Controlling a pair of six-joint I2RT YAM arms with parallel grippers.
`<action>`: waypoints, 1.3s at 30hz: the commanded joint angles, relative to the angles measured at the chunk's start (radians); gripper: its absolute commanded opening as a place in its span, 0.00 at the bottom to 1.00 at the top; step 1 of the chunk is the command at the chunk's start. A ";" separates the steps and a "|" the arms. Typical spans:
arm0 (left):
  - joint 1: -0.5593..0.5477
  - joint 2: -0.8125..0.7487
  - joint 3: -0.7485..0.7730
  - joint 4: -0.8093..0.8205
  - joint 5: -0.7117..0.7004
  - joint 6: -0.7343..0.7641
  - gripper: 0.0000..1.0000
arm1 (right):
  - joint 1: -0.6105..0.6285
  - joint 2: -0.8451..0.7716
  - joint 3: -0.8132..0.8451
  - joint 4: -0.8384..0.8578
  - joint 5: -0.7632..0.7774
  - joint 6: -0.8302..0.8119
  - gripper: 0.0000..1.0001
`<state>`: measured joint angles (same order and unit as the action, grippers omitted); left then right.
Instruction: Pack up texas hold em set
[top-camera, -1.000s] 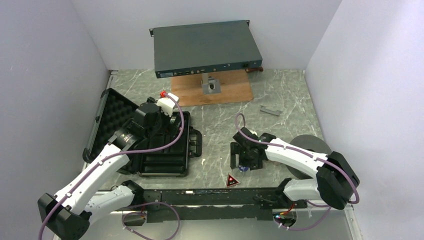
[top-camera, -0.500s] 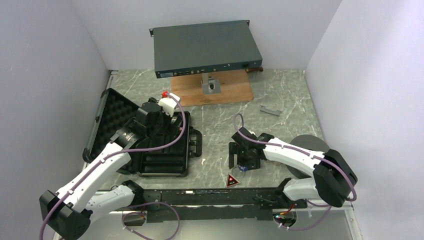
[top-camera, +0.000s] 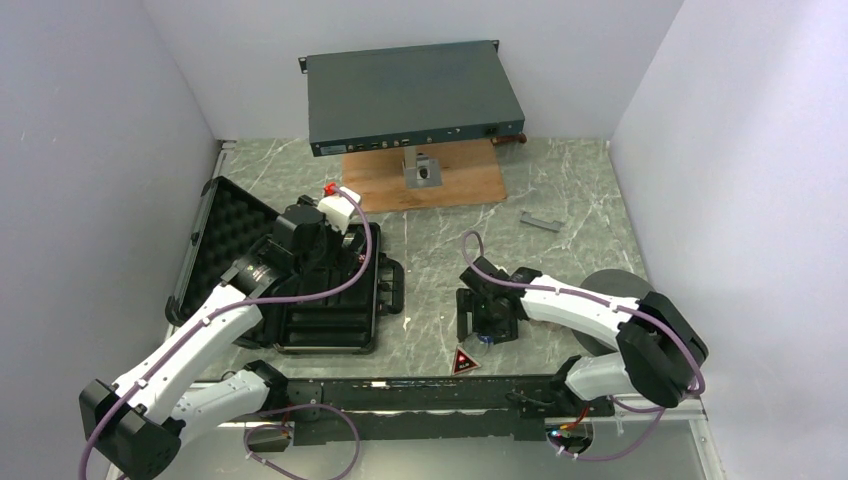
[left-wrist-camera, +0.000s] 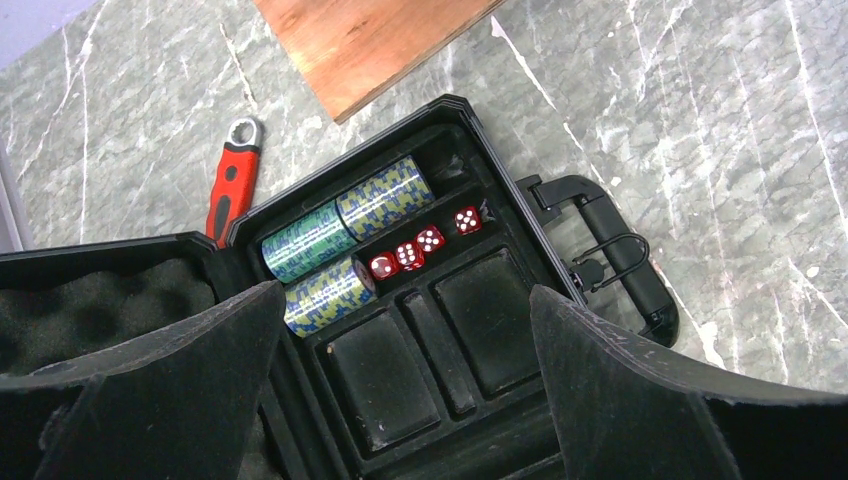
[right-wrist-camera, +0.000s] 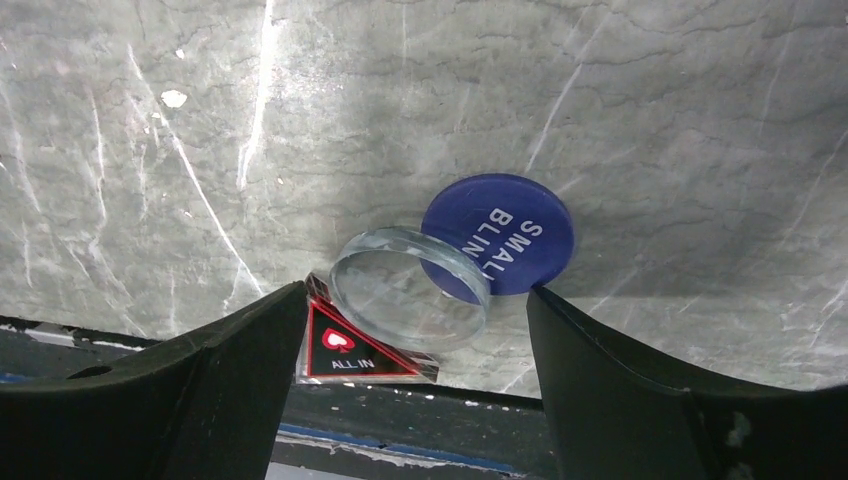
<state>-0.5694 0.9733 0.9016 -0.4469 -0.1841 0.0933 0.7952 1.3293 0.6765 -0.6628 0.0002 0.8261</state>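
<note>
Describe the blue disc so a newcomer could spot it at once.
Right of the open black case, the right hand hovers over the marble table. Under it lies the blue disc, white-lettered, unlike the clear disc and red triangle beside it.

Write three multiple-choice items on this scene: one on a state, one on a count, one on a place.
1. The case is:
A. open
B. shut and latched
C. upside down

2. How many red dice lie in the case?
A. two
B. six
C. four

3. Where is the blue disc?
A. inside the case
B. on the table, between the right gripper's fingers
C. on top of the dice

Answers:
1 A: the left wrist view shows its compartments laid bare.
2 C: four dice lie in a row beside the chip stacks.
3 B: the right wrist view shows the disc on the marble between the spread fingers.
</note>
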 joint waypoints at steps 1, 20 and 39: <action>-0.008 -0.003 0.020 0.005 -0.007 0.008 0.99 | 0.004 0.024 0.002 0.022 -0.002 0.001 0.82; -0.013 -0.016 0.019 0.005 -0.019 0.011 0.99 | 0.018 0.079 0.026 0.040 0.024 -0.013 0.78; -0.014 -0.015 0.026 0.000 -0.004 0.007 0.99 | 0.032 0.096 0.083 0.023 0.066 -0.025 0.49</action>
<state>-0.5777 0.9733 0.9016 -0.4549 -0.1886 0.0933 0.8200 1.4048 0.7162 -0.7021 0.0341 0.8040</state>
